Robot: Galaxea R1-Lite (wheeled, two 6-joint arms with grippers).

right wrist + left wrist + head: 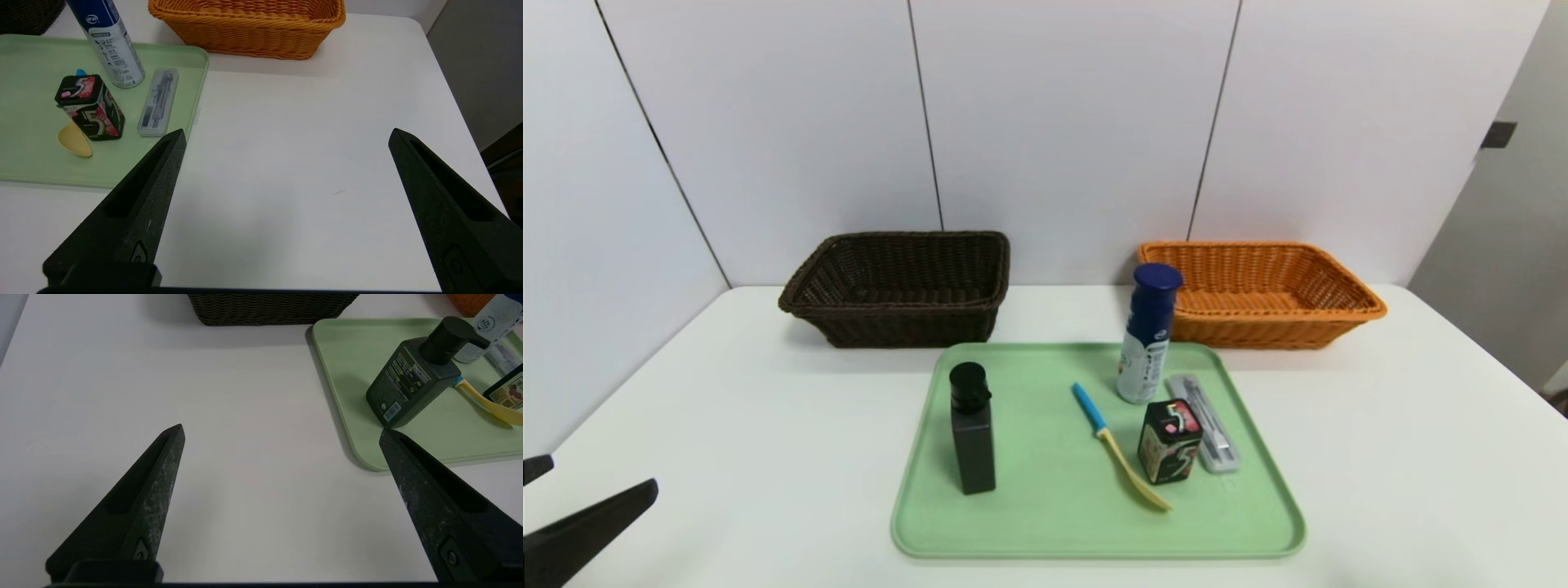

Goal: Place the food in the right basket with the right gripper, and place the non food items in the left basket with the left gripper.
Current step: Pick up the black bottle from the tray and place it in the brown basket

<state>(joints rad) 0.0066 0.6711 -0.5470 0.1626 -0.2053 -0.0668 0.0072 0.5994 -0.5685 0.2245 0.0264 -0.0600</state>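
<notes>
Food, the dark box (1170, 441), stands on the green tray (1029, 523). I have both left gripper (282, 430) and right gripper (288, 132) wide, empty, seemingly above the table (768, 457).

We see the tray (1029, 523) before two baskets, left (907, 327) and right (1258, 331); on it, the pump bottle (974, 441) lies left, the spoon (1112, 441) mid, then can (1147, 343), box (1170, 441) and case (1207, 425) right

Open white table (768, 457) to the left of the green tray (1045, 523), but tall black bottle (974, 441) in the way just inside.
</notes>
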